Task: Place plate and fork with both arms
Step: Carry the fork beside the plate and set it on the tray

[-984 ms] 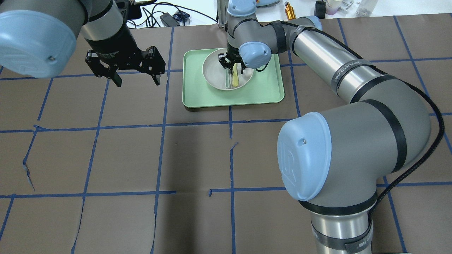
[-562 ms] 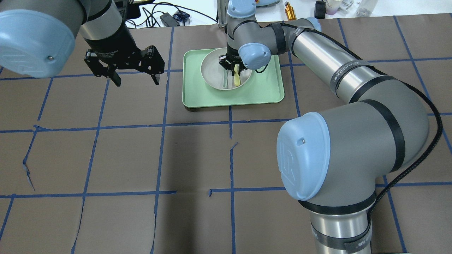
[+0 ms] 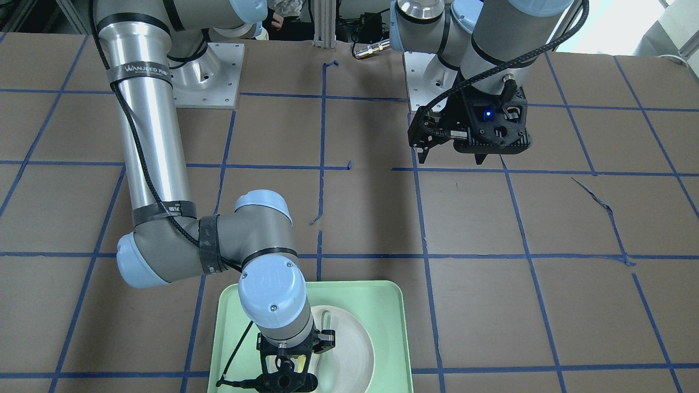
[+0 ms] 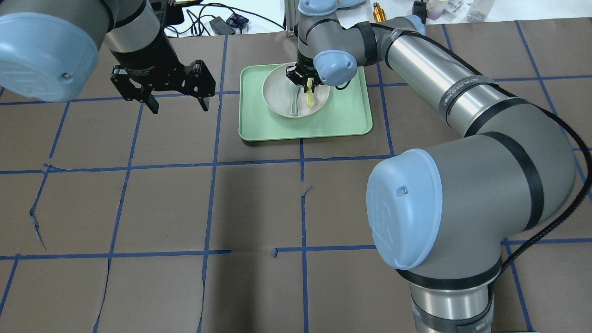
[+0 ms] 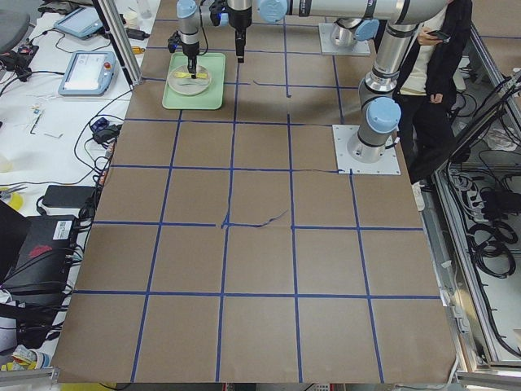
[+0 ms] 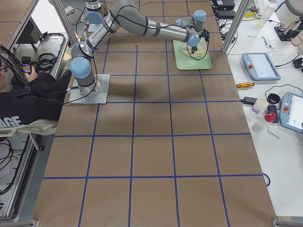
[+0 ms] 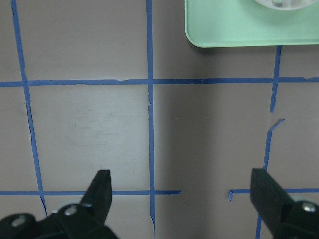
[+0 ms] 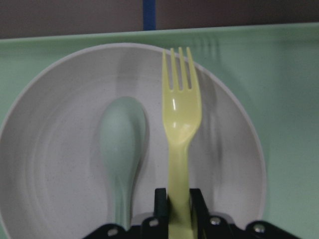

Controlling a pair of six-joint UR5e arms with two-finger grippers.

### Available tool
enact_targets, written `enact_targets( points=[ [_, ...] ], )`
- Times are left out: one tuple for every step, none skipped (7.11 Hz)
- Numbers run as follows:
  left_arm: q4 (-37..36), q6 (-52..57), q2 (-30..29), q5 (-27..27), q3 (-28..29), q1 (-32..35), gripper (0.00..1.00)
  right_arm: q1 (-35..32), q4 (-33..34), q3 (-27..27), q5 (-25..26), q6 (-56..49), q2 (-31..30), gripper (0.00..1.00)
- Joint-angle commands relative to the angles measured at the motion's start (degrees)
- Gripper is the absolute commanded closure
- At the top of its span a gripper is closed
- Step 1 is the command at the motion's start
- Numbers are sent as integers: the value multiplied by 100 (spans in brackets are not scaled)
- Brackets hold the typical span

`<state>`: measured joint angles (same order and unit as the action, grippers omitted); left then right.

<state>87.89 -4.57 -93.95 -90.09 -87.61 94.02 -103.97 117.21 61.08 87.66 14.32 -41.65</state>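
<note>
Fork (image 8: 180,124) higher in right tool (image 8: 178,200)

A mint-green rectangular plastic tray (image 4: 351,115) is here. Inside the tray, a round off-white plate (image 8: 50,164) is finely speckled grey, with faint concentric rings. Over the plate are a slim, glossy pale-yellow plastic fork (image 8: 182,119) and a pale grey-green plastic spoon (image 8: 122,144). Around the tray, the matte brown paper counter (image 4: 162,208) carries a grid of bright blue tape lines. Above the tray, the silver-grey right arm (image 4: 430,69) has light-blue joint caps, black bands and a black right gripper (image 8: 178,201). Beside the tray, the left arm (image 4: 134,27) has the same colours, and its black left gripper (image 3: 452,158) shows a small blue light (image 3: 487,114).
</note>
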Motion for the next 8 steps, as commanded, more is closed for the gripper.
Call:
enact_targets(
  points=[
    [0,0,0,0,7,3,0,375,-49,219,-20,-156,-308,100],
    [-52,9,-9,0,-1,-6,0,595,-5,638,-81,-523,-448,100],
    [-61,-8,-18,0,-2,-6,0,754,39,1025,-273,-735,-597,100],
    [-62,-9,-18,0,-2,-6,0,764,457,1334,-310,-738,-599,100],
    [-79,0,-18,0,7,-6,0,764,696,1519,-310,-738,-599,100],
    [-79,0,-18,0,7,-15,0,764,716,1547,-310,-746,-573,84],
    [-79,0,-9,0,-1,-15,0,764,707,1539,-293,-764,-607,5],
    [-79,9,-9,0,-2,-15,0,764,646,1574,-223,-1077,-790,0]
  ],
)
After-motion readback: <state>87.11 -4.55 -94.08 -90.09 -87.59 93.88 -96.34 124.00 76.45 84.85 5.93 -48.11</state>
